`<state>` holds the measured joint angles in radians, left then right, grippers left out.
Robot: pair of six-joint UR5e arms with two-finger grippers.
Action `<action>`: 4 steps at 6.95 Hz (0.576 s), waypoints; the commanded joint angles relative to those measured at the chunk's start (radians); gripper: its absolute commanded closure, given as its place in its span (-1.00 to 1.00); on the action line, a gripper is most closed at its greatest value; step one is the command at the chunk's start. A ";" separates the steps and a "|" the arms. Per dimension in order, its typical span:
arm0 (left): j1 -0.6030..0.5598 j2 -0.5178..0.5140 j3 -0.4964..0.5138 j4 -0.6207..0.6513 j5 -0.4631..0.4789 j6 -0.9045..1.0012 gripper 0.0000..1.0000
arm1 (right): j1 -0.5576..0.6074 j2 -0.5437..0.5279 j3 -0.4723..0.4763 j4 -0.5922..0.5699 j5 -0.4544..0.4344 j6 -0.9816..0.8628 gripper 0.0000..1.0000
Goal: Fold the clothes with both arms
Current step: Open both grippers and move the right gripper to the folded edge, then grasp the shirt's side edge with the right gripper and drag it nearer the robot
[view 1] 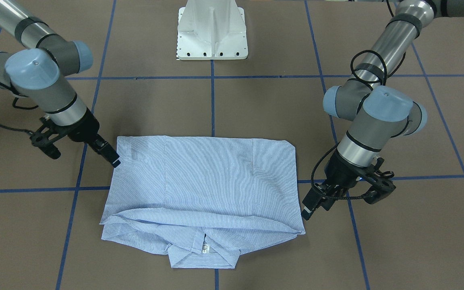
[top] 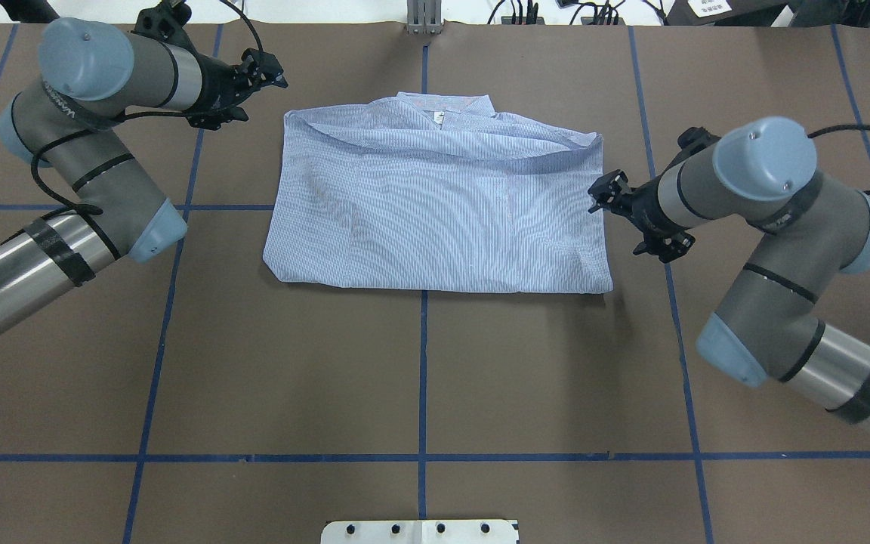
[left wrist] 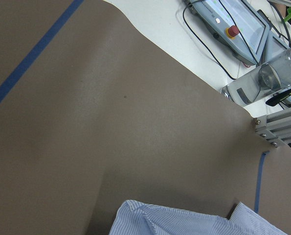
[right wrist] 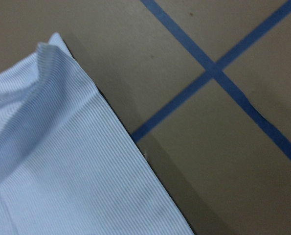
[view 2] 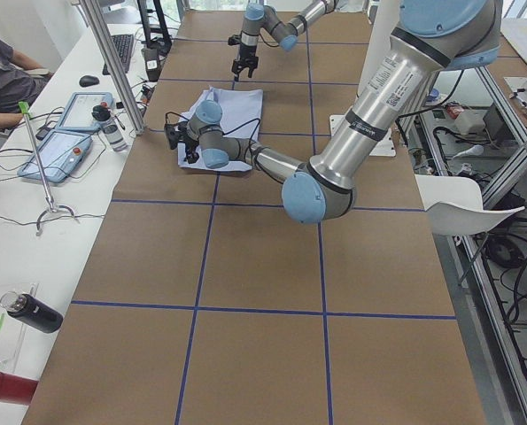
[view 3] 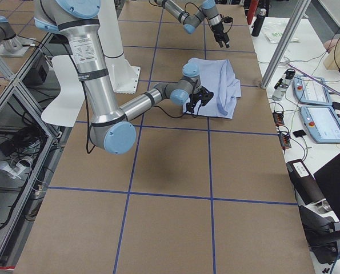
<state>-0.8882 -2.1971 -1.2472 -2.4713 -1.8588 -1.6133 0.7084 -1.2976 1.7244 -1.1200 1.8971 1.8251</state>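
Shirt (left wrist: 194,221) cut off by wrist views' edges; right wrist view blurred.

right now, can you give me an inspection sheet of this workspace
surface: brown table, flat, with a blue tape grid.
job's things: striped shirt folded to a rectangle, collar toward the operators' side.
clutter: nothing seen.
grippers: left gripper beside the shirt's collar-end corner, apart from it; right gripper at the shirt's side edge, contact unclear; the jaws are open on both.
cables: black cable looped loose on the left arm.
surroundings: white pedestal base; pendants on a side bench, with a seated person.
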 commanded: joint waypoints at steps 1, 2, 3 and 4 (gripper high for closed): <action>-0.001 0.002 -0.014 0.005 0.003 0.000 -0.83 | -0.116 -0.066 0.034 0.017 -0.119 0.049 -1.00; -0.001 0.013 -0.026 0.014 0.004 0.000 -0.83 | -0.130 -0.055 0.031 0.017 -0.128 0.060 -0.99; 0.000 0.017 -0.034 0.015 0.004 0.000 -0.83 | -0.130 -0.057 0.030 0.017 -0.128 0.063 -0.78; -0.001 0.019 -0.034 0.015 0.004 0.001 -0.83 | -0.133 -0.052 0.029 0.017 -0.128 0.119 0.15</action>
<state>-0.8892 -2.1818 -1.2771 -2.4574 -1.8548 -1.6134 0.5809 -1.3533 1.7547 -1.1032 1.7716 1.8987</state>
